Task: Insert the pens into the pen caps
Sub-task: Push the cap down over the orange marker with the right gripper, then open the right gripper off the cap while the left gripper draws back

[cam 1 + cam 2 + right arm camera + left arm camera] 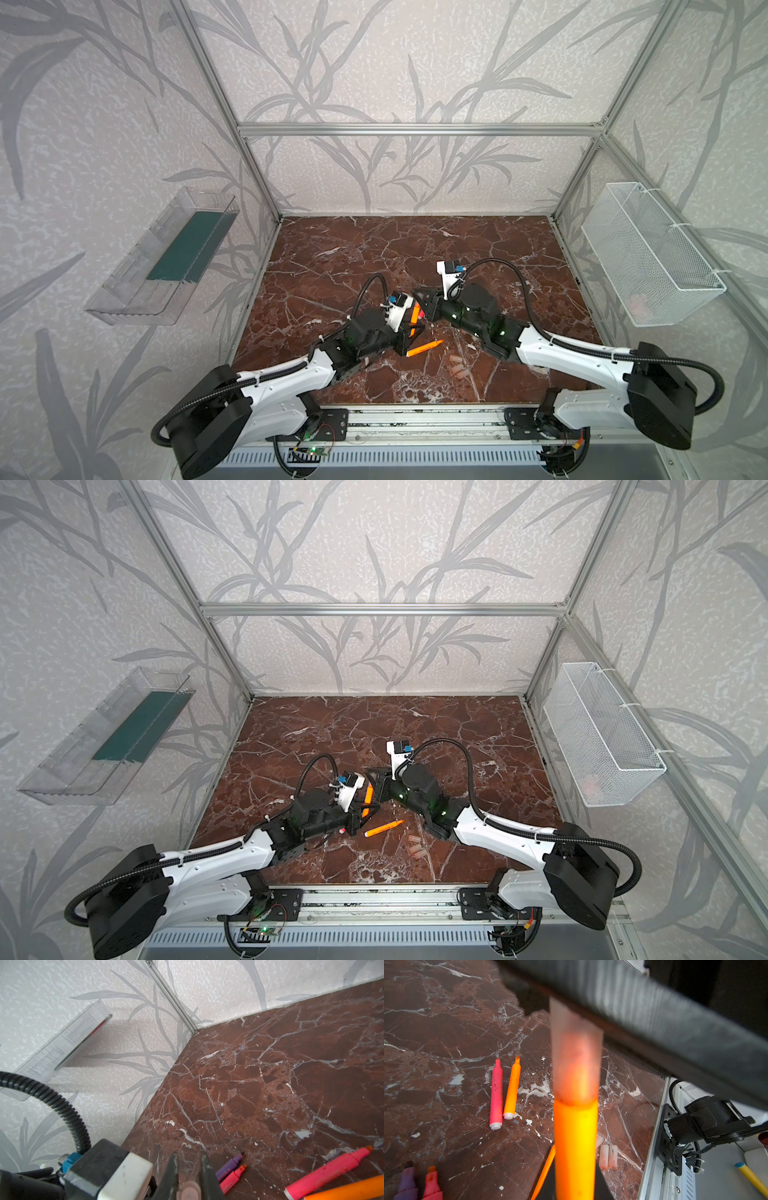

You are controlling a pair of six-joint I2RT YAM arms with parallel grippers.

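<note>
Over the table (pixel 332 257), right end effector (pixel 188 1155) clamps the cap (pixel 188 1191) on left end effector's (pixel 575 1190) clamped orange pen (pixel 576 1136)

A desk of red-brown marble (pixel 374 249) is streaked with white veins. The wallpapered walls (pixel 374 62) are pale grey-white, patterned with long darker grey leaves. A slim orange marker pen (pixel 575 1147) is bright orange-yellow. The translucent pinkish-beige pen cap (pixel 576 1047) on its tip lets the orange show through. Other colours on the desk:

- a second orange marker pen (pixel 424 348)
- a pink-red marker pen (pixel 496 1093) with a white butt end
- a purple marker pen (pixel 230 1164)
- short pale pinkish caps (pixel 608 1156)

A wire mesh basket (pixel 648 253) is white. A clear plastic tray (pixel 124 291) shows a dark green strip. The two robot arms (pixel 282 386) are white and black.
</note>
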